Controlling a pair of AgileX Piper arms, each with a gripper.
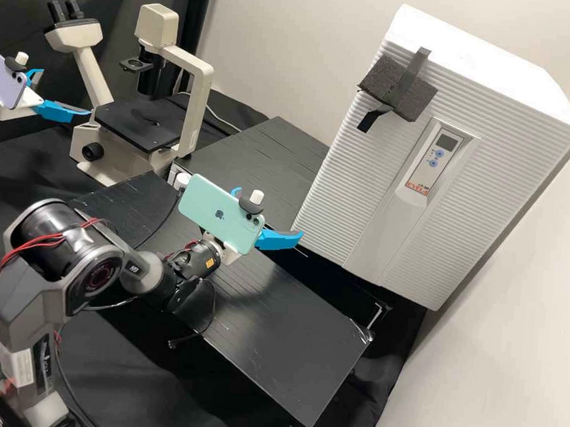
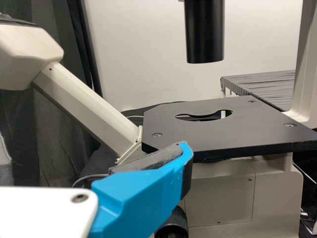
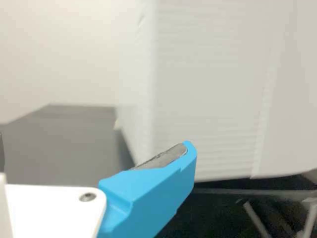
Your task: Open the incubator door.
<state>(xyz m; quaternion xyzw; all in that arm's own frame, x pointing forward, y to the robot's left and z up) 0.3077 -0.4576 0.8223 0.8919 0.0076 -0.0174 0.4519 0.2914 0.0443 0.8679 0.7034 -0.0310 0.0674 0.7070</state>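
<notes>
- My right gripper [image 1: 283,221], w/ two bright blue fingers, is spread wide, nothing held between them that I can see. It's mid-frame in the high view, prob. open so one finger can work an edge rather than pinch a knob.
- The dark grey pad [image 3: 163,157] lines that finger's inner face, presumably for bite on slick plastic.
- The mint-green phone [image 1: 216,211] rides behind the fingers, clamped on, I'd guess, to look along them.
- The white, ribbed, boxy incubator [image 1: 340,178] stands at upper right of the high view. My blue fingertip is at its lower left corner; touching or just short, can't tell.
- Its ribbed front door looks shut. I judge we're at the approach: next, get a tip to the door's edge & pull. Risk: tip slips off, or shoves the whole box.
- The dark grey foam block [image 1: 407,88] is taped over its top front edge, maybe as a grip or bumper, n/k.
- The flat black bench [image 1: 294,352] lies below, bottom centre, giving my arm room in front.
- The cream microscope w/ black stage [image 1: 193,111] sits upper left, off to one side of the job.
- My left gripper [image 1: 65,93], far left beside it, has its blue fingers well apart too; prob. parked there to keep out of the way.
</notes>
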